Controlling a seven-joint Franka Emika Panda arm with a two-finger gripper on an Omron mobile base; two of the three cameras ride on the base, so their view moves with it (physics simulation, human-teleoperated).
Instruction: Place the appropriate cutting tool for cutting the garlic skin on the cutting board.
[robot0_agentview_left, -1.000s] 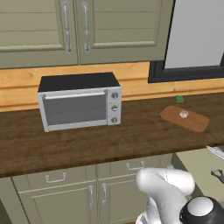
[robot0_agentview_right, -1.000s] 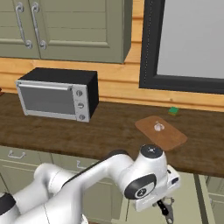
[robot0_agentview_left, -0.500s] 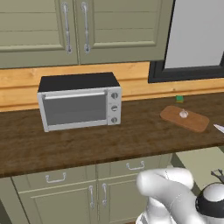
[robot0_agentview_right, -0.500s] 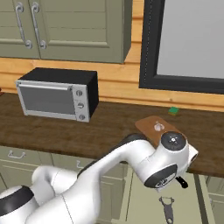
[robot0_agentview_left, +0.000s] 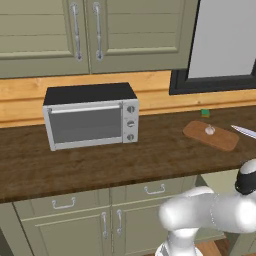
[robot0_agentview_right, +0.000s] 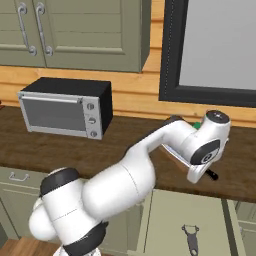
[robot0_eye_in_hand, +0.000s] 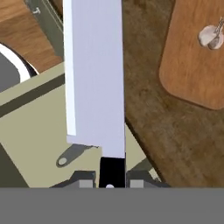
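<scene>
- Your hand (robot0_eye_in_hand: 109, 183) is clenched on the knife (robot0_eye_in_hand: 95, 74): in the hand view the black handle sits between the two dark finger tips and the wide silver blade runs straight up the picture.
- In the left base view the blade tip (robot0_agentview_left: 244, 131) shows at the right edge, held above the table (robot0_agentview_left: 125, 160) just to the right of the cutting board (robot0_agentview_left: 210, 136), not touching it.
- In the hand view the cutting board (robot0_eye_in_hand: 194, 65) lies to the upper right of the blade, with a strip of dark wood table (robot0_eye_in_hand: 153, 118) between the two.
- The garlic (robot0_agentview_left: 210, 130) rests on the board, near its middle in the left base view; in the hand view the garlic (robot0_eye_in_hand: 211, 36) sits near the board's top right.
- A small green object (robot0_agentview_left: 205, 113) stands on the table behind the board, near the wall.
- The toaster oven (robot0_agentview_left: 90, 116) is well apart to the left, door shut, nowhere near your path.
- Below the hand an open drawer (robot0_agentview_right: 185, 220) juts out from the cabinet front; a dark peeler-like utensil (robot0_agentview_right: 190, 239) lies in it.
- In the right base view the arm's own wrist (robot0_agentview_right: 207, 145) covers the board and the garlic, so you cannot judge the gap from that side.
</scene>
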